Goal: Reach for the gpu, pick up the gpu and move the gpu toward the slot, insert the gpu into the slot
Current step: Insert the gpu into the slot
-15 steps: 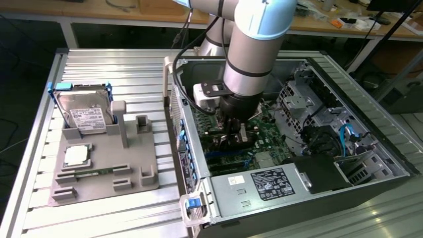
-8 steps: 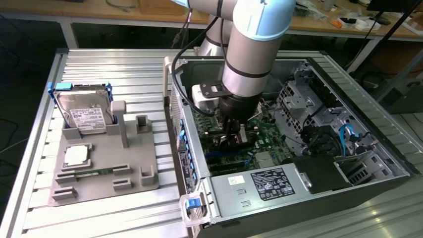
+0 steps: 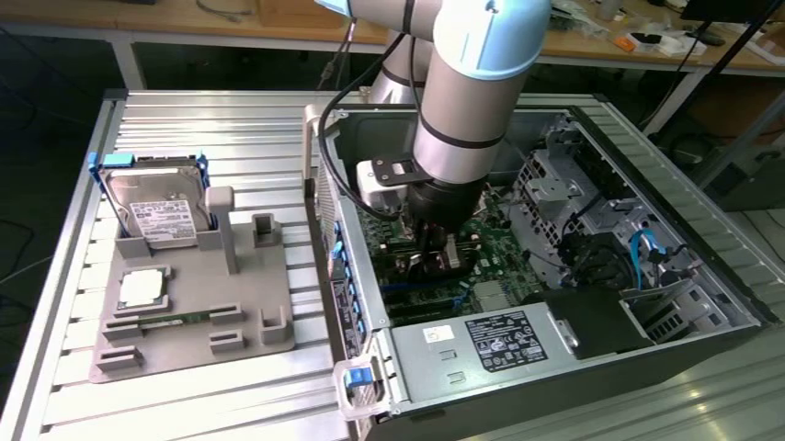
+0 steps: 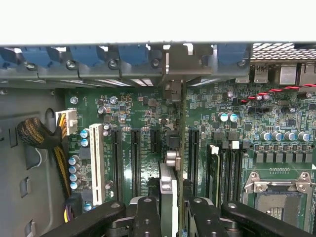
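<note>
Bright overhead light glares off the table [image 3: 184,386]; case interior [image 3: 576,230] shadowed.

Matt green gpu [image 4: 182,148] board, black plastic slot [image 4: 193,160], ribbed bare-metal table [image 3: 221,119]

green motherboard [image 4: 148,106] with black expansion slots [image 4: 134,158] and one white slot [image 4: 97,163], blue clips [image 4: 89,53] along the silver case edge [image 3: 322,220], black gripper [image 4: 170,217], grey and pale blue arm [image 3: 472,83], grey fixture tray [image 3: 184,344], silver hard drive [image 3: 157,207] with white label
</note>
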Available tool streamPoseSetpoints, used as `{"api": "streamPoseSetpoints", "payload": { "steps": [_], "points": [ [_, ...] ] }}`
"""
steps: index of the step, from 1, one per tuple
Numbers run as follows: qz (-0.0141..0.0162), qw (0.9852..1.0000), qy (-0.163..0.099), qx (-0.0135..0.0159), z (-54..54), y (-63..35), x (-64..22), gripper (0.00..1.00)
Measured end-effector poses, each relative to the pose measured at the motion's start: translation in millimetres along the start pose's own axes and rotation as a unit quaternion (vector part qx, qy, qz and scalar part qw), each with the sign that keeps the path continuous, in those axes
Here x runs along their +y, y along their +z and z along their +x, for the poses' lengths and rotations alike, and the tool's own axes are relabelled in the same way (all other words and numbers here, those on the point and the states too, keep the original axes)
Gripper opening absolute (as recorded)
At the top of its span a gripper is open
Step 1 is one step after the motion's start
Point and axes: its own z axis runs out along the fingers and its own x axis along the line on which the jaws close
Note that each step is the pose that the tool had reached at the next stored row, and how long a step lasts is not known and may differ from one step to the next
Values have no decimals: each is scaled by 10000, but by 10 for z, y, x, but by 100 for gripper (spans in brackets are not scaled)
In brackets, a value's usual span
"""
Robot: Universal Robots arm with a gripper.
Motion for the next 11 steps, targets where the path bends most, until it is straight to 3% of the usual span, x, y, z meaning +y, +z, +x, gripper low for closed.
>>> {"api": "streamPoseSetpoints", "payload": {
  "steps": [11],
  "points": [
    [11, 10000, 0, -1, 5, 1, 1, 27]
  ]
}}
